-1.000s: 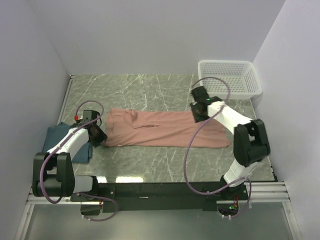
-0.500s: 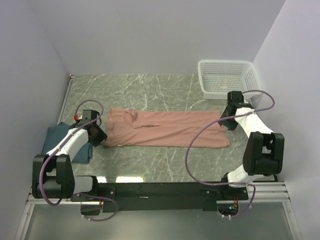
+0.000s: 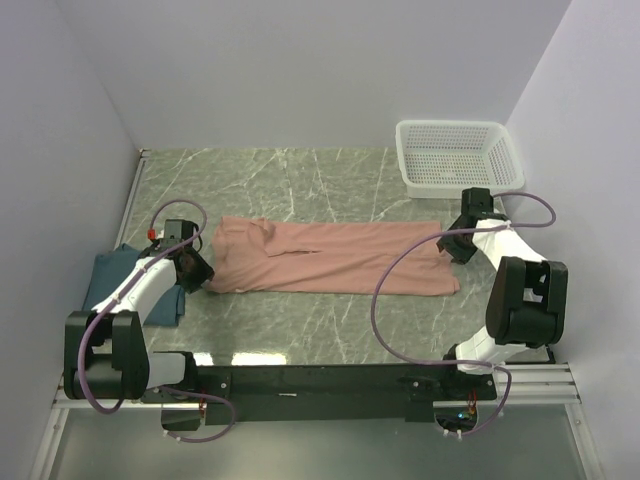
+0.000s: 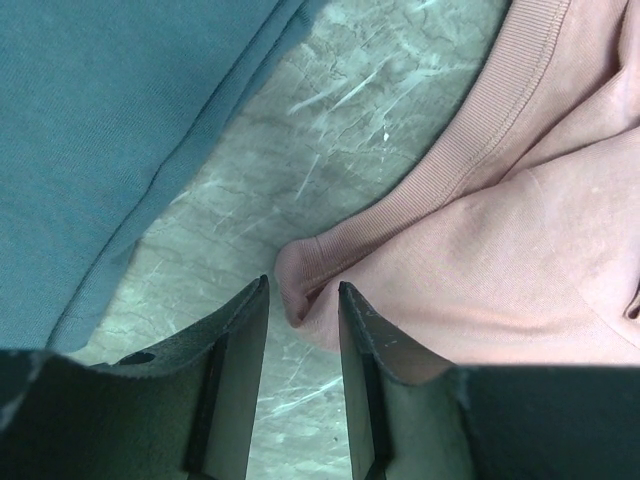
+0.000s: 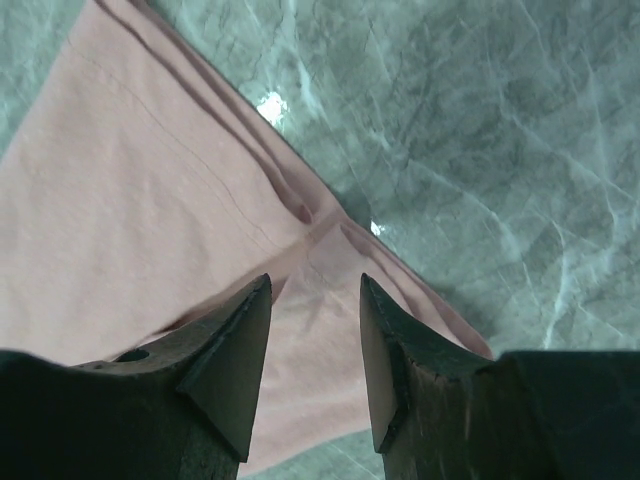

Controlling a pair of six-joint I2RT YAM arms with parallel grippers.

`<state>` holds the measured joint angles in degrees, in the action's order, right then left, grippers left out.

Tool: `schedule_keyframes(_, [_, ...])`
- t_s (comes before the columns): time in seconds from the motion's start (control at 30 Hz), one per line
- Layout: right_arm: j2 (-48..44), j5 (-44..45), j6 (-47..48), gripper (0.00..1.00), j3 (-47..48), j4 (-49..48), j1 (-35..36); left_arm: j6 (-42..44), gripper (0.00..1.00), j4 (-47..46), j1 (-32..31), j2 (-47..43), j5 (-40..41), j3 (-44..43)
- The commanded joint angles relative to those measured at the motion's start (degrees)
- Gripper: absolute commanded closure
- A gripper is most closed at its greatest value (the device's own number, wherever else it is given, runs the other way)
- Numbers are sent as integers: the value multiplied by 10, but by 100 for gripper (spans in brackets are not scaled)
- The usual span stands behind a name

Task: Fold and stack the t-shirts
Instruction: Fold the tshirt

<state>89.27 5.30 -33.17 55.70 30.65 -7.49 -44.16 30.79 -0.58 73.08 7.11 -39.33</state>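
Pale lilac walls (image 3: 300, 70) close in a grey-green marbled table (image 3: 330, 180), with a white mesh basket (image 3: 452, 124) standing at its far right corner. The salmon-pink t-shirt (image 3: 330, 258) lies across the middle of the table as a long left-to-right band, already narrowed lengthwise. The teal-blue t-shirt (image 3: 105, 275) sits at the left edge, just beside the pink one's left end, with a strip of bare marble between them. The left gripper (image 4: 303, 288) hangs over the near left corner of the pink shirt. Its jaws are parted and the ribbed corner lies in line with the gap, though I cannot tell whether the tips touch the cloth. The right gripper (image 5: 315, 283) is over the right end of the same shirt, jaws apart with nothing between them, above a crease near the edge. The step in hand looks like taking hold of both ends for the crosswise fold. Next, each gripper likely needs to drop onto its corner, pinch all the layers together, and carry one end over the other without dragging the band askew.
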Motion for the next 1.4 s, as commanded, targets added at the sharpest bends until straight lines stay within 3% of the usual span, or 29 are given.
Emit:
schedule_keyframes(0.0, [16, -5, -19, 52, -2, -29, -11, 9, 60, -11, 1, -15, -6, 1])
schedule_keyframes(0.33, [40, -6, -20, 57, -23, -40, -15, 8, 61, -10, 1, -13, -3, 0])
schedule_keyframes(0.43, [37, 1, -21, 67, -20, -36, -16, 9, 61, -12, 1, -14, -5, 2])
schedule_keyframes(0.6, [19, 27, -16, 93, 4, -17, -16, 9, 61, -10, 1, -14, -3, 1])
schedule_keyframes(0.73, [13, 34, -8, 98, 27, 4, -17, 9, 61, -8, 1, -14, -2, 1])
schedule_keyframes(1.03, [41, 18, 4, 93, 55, 11, -16, 8, 61, -7, 1, -16, 3, 2])
schedule_keyframes(1.13, [51, 10, 7, 83, 62, 12, -15, 7, 61, -6, 1, -15, 4, 2])
schedule_keyframes(1.17, [54, 4, 8, 75, 63, 11, -16, 7, 61, -6, 1, -17, 4, 1])
schedule_keyframes(1.37, [-9, 6, 4, 57, 49, 27, -17, 3, 59, -7, 1, -22, 7, 1])
